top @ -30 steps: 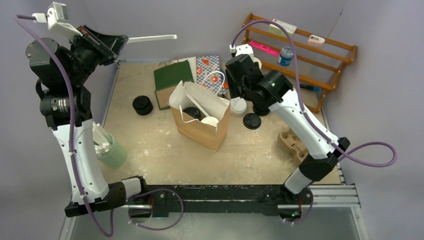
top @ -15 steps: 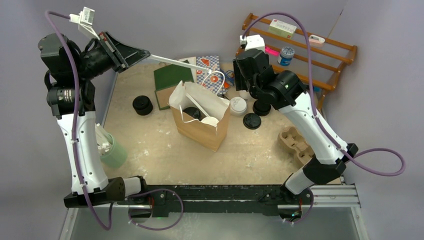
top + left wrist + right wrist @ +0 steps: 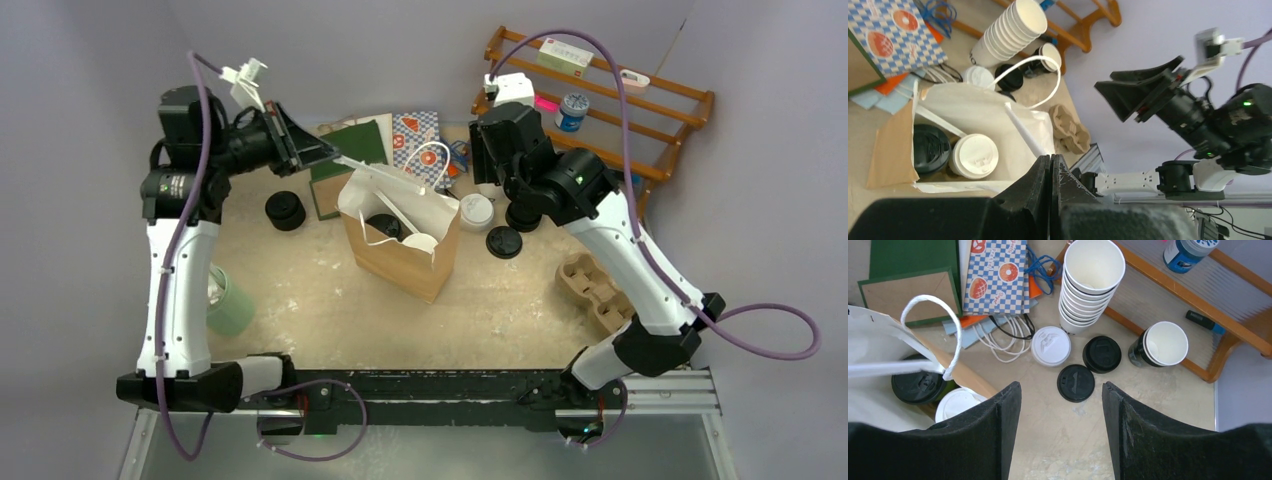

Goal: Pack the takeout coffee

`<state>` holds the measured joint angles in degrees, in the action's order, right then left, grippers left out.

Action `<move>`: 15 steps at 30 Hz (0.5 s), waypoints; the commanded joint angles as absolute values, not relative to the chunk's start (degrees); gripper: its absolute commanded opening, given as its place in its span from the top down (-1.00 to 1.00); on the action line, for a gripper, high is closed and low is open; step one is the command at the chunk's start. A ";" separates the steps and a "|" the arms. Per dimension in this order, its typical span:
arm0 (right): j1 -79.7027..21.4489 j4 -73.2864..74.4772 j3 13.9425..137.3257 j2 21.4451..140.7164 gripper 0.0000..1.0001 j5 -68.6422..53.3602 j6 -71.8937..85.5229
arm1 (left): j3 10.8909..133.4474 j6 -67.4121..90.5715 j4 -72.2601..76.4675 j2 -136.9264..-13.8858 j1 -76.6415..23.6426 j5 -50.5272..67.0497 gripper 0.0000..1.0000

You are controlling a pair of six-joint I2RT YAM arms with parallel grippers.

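The takeout coffee stands inside an open brown paper bag (image 3: 400,262). The black-lidded cup (image 3: 383,226) (image 3: 930,150) (image 3: 918,385) sits beside the white-lidded cup (image 3: 420,243) (image 3: 974,156) (image 3: 955,402). My left gripper (image 3: 328,155) (image 3: 1050,159) is shut on a long flat white stick (image 3: 385,172) (image 3: 1023,127) (image 3: 893,368). The stick's far tip reaches over the bag's mouth. A second white stick (image 3: 940,122) lies in the bag. My right gripper (image 3: 1061,390) (image 3: 487,168) hangs open and empty above the table, right of the bag.
A stack of white cups (image 3: 1088,285), a dark lidless cup (image 3: 1160,343), a loose white lid (image 3: 1050,346) and two black lids (image 3: 1102,354) (image 3: 1075,382) lie by the wooden rack (image 3: 640,110). A cardboard carrier (image 3: 590,285) sits right. A green mug (image 3: 228,305) stands left.
My left arm has swung right and down, bringing the white stick from high at the back left to the bag's mouth. The right arm has drawn back slightly.
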<state>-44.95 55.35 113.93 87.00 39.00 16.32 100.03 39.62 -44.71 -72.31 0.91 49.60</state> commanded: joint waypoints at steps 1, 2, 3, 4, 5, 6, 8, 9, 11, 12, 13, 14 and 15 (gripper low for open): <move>-44.74 51.39 113.90 85.88 -0.25 37.90 14.43 | 94.23 38.23 -43.74 -71.94 -3.21 45.22 1.00; -44.74 50.93 114.26 86.22 -0.25 37.50 14.01 | 93.39 38.61 -42.97 -72.13 -3.86 44.65 1.00; -44.74 50.40 114.66 86.48 -0.25 36.99 13.67 | 92.63 39.05 -41.98 -72.34 -4.47 44.19 1.00; -44.74 49.92 115.02 86.67 -0.25 36.20 13.21 | 92.10 39.63 -40.96 -72.64 -5.15 43.82 1.00; -44.78 49.50 115.24 86.86 -0.25 35.53 13.11 | 91.76 40.04 -39.94 -73.01 -6.02 43.52 1.00; -44.74 49.18 115.30 86.99 -0.25 34.81 13.03 | 91.45 40.38 -39.34 -73.55 -6.77 43.11 1.00; -44.74 48.12 115.04 87.06 -0.25 33.47 13.09 | 90.90 41.00 -37.87 -74.70 -8.39 42.17 1.00; -44.74 47.72 114.78 87.09 -0.25 32.30 13.08 | 90.46 41.60 -36.51 -75.23 -9.23 41.94 1.00; -44.76 47.08 114.28 87.20 -0.25 30.28 13.21 | 88.33 44.19 -31.60 -75.85 -10.92 42.00 1.00; -44.74 46.98 114.25 87.41 -0.25 29.77 13.48 | 86.95 45.68 -29.16 -76.11 -11.72 41.90 1.00; -44.74 47.20 114.26 87.63 -0.25 28.69 13.75 | 86.21 46.72 -27.08 -76.52 -12.46 41.67 1.00; -44.74 47.31 114.26 87.81 -0.26 27.39 13.89 | 85.91 47.20 -25.94 -76.99 -13.04 40.89 1.00; -44.76 47.23 114.32 88.05 -0.27 26.28 13.81 | 86.06 47.08 -25.74 -77.53 -13.43 39.80 1.00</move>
